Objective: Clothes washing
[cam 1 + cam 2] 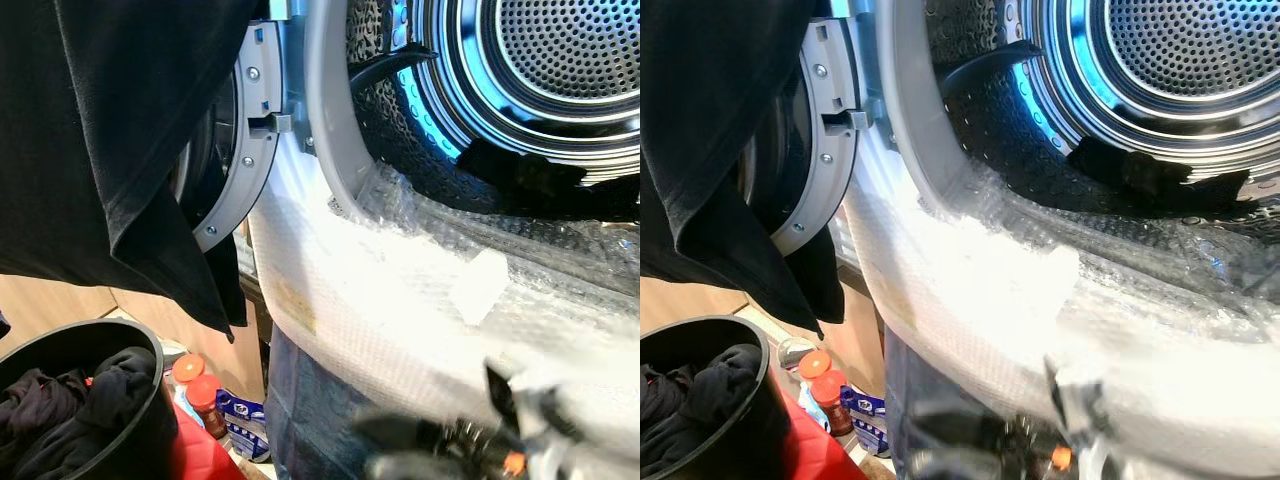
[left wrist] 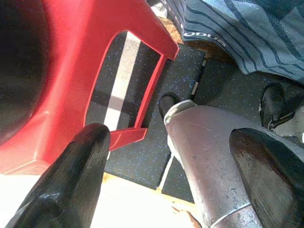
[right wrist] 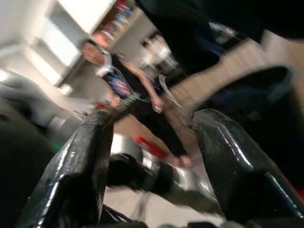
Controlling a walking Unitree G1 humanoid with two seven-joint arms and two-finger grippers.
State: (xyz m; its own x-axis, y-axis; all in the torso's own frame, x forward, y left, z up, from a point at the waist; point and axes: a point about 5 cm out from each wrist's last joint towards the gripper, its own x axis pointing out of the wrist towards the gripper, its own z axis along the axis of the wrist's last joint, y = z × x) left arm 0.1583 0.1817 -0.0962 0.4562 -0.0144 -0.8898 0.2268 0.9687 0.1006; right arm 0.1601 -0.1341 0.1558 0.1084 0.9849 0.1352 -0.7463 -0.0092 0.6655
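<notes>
Left eye view gives me the washer drum (image 1: 560,70) open ahead, a black garment (image 1: 110,140) hanging beside its door, clothes in the black bucket (image 1: 150,400). Both grippers gape empty: left gripper (image 2: 175,161), right gripper (image 3: 152,156).

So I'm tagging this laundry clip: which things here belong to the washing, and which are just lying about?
Belongs to the job:
washer drum
open door
hanging black garment
black bucket of dark clothes

Just lying about:
orange-capped bottles
bubble wrap
red stool
</notes>
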